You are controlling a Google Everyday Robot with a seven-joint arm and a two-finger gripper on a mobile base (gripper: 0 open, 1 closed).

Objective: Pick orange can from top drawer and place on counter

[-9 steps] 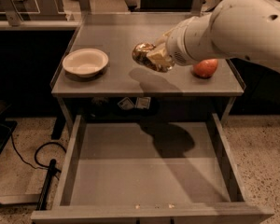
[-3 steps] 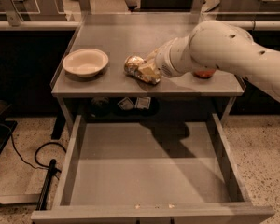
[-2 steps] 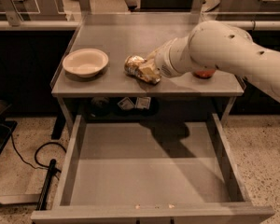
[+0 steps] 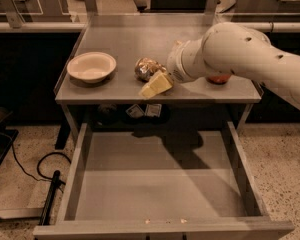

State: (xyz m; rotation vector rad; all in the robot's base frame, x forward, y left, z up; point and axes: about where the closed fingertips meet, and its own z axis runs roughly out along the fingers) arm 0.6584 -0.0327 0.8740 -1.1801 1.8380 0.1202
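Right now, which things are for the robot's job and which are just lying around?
For the job: dented golden-orange metal can, on the flat grey metal counter; open grey metal drawer tray; end effector, close beside the can.
Lying about: round white bowl; round red-orange apple.

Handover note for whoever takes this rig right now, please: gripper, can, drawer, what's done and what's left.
The gripper is low over the counter, against the front right of the orange can; it is open and not gripping.
The orange can rests on the counter, between the white bowl and the apple.
The top drawer is pulled open, can not in it.
Done: can on counter.
Left: withdraw arm.
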